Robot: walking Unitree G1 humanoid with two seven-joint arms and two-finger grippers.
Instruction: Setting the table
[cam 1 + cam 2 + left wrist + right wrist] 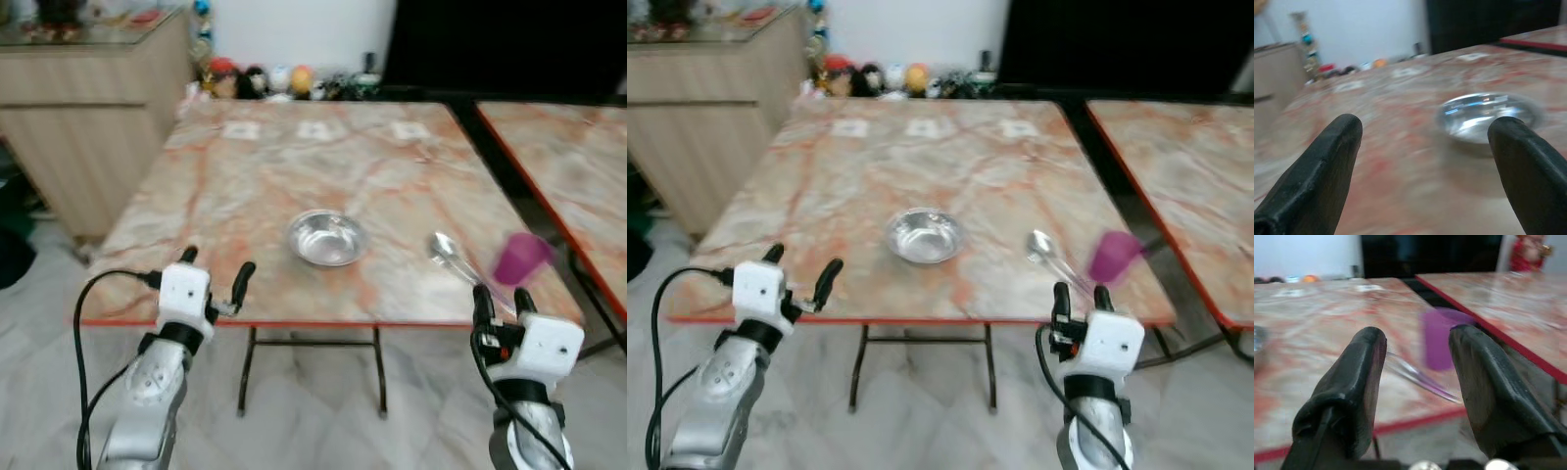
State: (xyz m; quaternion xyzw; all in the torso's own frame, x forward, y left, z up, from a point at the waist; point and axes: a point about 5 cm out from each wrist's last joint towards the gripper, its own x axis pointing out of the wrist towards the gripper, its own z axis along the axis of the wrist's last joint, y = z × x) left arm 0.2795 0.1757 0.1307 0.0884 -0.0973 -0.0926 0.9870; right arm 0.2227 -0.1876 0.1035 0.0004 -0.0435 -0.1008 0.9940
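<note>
A shiny steel bowl (327, 238) sits near the middle of the marble table (294, 176), toward its front edge. A metal spoon (453, 257) lies to the bowl's right, and a purple cup (522, 258) stands at the table's front right corner. My left gripper (216, 273) hovers open at the front left edge, apart from the bowl (1484, 116). My right gripper (499, 302) is open in front of the front right corner, with the purple cup (1439, 339) and spoon (1415, 375) a short way beyond its fingers.
A second marble table (568, 147) stands to the right across a narrow gap. A wooden cabinet (88, 98) stands at the far left, and small toys (265, 80) line the wall behind the table. Three small cards (318, 128) lie along the far edge.
</note>
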